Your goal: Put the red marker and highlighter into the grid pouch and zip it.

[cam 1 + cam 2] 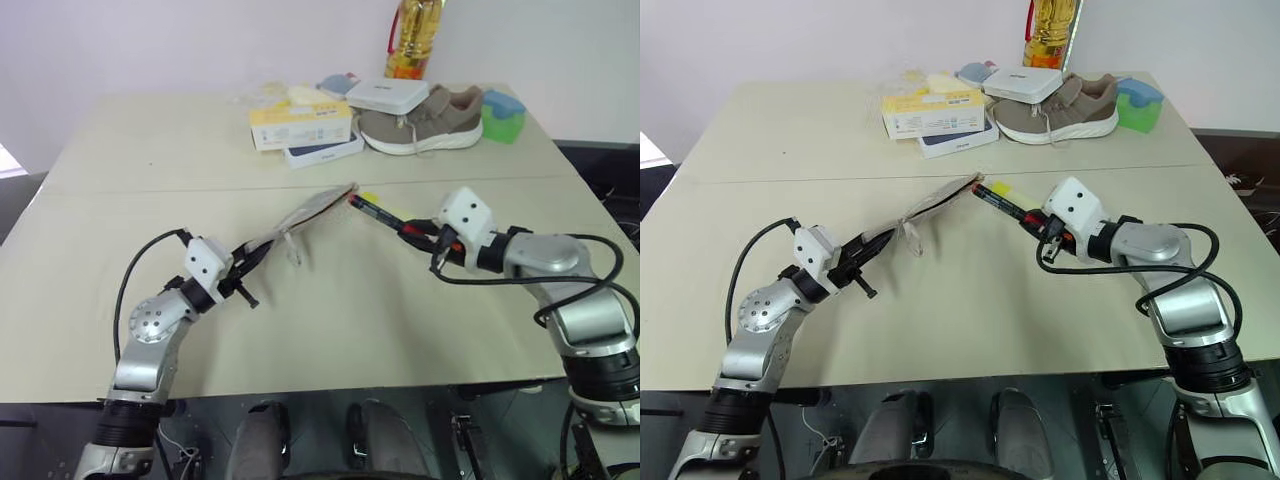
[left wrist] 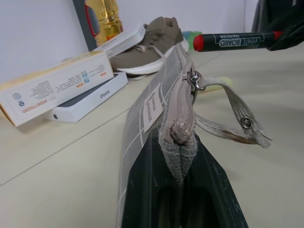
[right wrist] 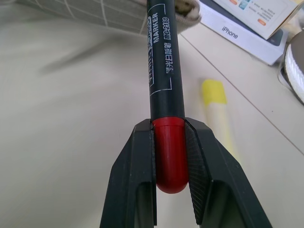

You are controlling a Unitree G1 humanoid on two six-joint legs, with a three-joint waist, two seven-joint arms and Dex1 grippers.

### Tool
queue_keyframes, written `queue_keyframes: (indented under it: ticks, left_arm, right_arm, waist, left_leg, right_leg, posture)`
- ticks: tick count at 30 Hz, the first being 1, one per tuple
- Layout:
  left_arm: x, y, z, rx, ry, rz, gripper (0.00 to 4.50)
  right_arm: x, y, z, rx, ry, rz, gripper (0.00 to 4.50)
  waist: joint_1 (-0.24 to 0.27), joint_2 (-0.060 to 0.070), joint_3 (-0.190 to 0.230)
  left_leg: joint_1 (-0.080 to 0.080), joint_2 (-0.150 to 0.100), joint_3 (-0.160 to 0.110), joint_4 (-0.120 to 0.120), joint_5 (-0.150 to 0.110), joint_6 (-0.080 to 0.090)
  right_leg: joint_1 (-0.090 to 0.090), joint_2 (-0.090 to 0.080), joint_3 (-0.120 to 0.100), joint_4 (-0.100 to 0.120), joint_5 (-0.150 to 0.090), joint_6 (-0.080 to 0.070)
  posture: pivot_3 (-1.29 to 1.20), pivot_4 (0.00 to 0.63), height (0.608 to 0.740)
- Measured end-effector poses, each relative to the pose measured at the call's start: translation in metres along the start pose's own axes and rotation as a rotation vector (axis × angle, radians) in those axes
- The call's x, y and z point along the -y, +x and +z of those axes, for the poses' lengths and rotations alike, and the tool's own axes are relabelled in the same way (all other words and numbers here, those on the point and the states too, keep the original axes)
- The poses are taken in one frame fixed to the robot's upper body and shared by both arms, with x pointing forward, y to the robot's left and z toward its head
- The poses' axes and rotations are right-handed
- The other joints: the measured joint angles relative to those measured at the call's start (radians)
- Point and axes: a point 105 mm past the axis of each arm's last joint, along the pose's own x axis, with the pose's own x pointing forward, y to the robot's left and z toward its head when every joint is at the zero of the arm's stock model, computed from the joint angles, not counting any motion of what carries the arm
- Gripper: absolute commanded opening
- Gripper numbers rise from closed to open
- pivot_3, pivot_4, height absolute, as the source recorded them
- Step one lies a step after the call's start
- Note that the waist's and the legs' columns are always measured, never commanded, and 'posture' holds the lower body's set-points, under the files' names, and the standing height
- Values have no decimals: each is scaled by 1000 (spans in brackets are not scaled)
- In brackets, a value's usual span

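Note:
My left gripper [image 1: 257,253] is shut on one end of the grid pouch [image 1: 312,210], a grey fabric pouch with white grid lines, and holds it tilted up off the table. The pouch's zipper pull and strap [image 2: 223,107] hang to one side. My right gripper [image 3: 170,142] is shut on the red end of the red marker [image 3: 160,61]. Its black barrel points at the pouch's far end, with the red cap [image 1: 355,201] close beside that end. The pale yellow highlighter [image 3: 219,111] lies on the table just beyond the marker.
Along the table's far side stand a yellow-and-white cardboard box [image 1: 298,127], a dark phone box [image 1: 325,152], a tan shoe [image 1: 425,125], a white box [image 1: 388,95], a green container [image 1: 502,116] and an oil bottle [image 1: 413,38].

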Motion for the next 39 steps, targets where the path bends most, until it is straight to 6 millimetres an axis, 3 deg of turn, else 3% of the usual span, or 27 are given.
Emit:
queue_keyframes:
  ticks: [10,39]
  left_arm:
    - [4,-4,-4,4,-5,-5,0]
    - [6,-2,0,5,-9,2,0]
  right_arm:
    - [3,1,5,11,-5,-3,313]
    - [-2,3,-4,-14,6,29,313]
  waist:
    - [-1,0,0]
    - [-1,0,0]
  left_leg:
    - [0,0,0,0,0,0]
    - [0,0,0,0,0,0]
  right_leg:
    - [0,0,0,0,0,0]
    - [0,0,0,0,0,0]
  posture:
    - [0,150,724]
    - [0,150,724]
